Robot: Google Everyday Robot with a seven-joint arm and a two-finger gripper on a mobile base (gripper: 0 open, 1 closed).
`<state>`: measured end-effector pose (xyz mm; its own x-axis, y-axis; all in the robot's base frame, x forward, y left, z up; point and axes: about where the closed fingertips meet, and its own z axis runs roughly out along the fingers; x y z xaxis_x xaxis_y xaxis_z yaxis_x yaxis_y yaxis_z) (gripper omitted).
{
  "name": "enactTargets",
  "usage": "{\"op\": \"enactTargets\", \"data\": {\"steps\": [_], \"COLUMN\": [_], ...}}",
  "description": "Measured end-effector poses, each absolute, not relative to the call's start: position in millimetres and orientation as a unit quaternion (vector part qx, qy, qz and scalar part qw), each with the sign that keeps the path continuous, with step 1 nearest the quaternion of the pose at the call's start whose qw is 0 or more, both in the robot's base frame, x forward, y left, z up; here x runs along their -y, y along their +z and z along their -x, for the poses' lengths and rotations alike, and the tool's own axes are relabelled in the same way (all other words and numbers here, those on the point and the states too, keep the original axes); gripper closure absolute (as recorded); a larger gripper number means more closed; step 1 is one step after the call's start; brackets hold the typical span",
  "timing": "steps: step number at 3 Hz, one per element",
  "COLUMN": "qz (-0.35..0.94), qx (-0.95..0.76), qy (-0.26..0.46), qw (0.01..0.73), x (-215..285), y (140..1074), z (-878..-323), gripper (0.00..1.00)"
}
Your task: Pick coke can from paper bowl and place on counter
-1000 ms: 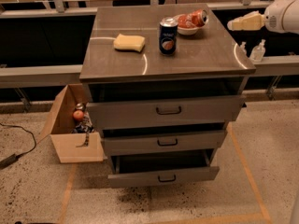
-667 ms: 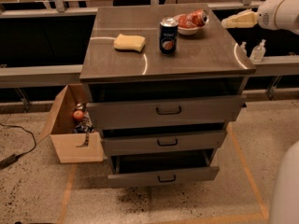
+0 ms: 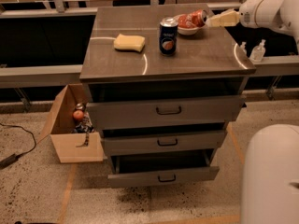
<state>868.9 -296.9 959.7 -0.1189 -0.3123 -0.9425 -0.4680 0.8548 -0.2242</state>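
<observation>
grey steel counter point(image 3: 201, 57) tops three part-open drawers point(image 3: 168, 111). at 3 o'clock of the paper bowl point(image 3: 186, 31) the gripper point(image 3: 217, 20) hovers just beside the rim, holding nothing; whether it is spread or pressed together cannot be told. the coke can point(image 3: 193, 18) lies on its side in the bowl. a dark blue can point(image 3: 168, 36) stands at the bowl's 7 o'clock, with a yellow sponge point(image 3: 129, 42) farther off at 9. the white arm point(image 3: 266, 10) reaches in level from 3 o'clock.

Speckled terrazzo floor point(image 3: 32, 190), open cardboard box point(image 3: 77, 149), dim metal shelving point(image 3: 42, 73) behind
</observation>
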Motion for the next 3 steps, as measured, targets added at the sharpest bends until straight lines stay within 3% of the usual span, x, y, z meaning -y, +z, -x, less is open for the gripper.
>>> {"op": "enactTargets", "data": {"steps": [3], "qz": [0.241], "qx": [-0.753], "qy": [0.124], "qw": [0.599], "x": [254], "y": [922], "z": [-905], "gripper": [0.0]}}
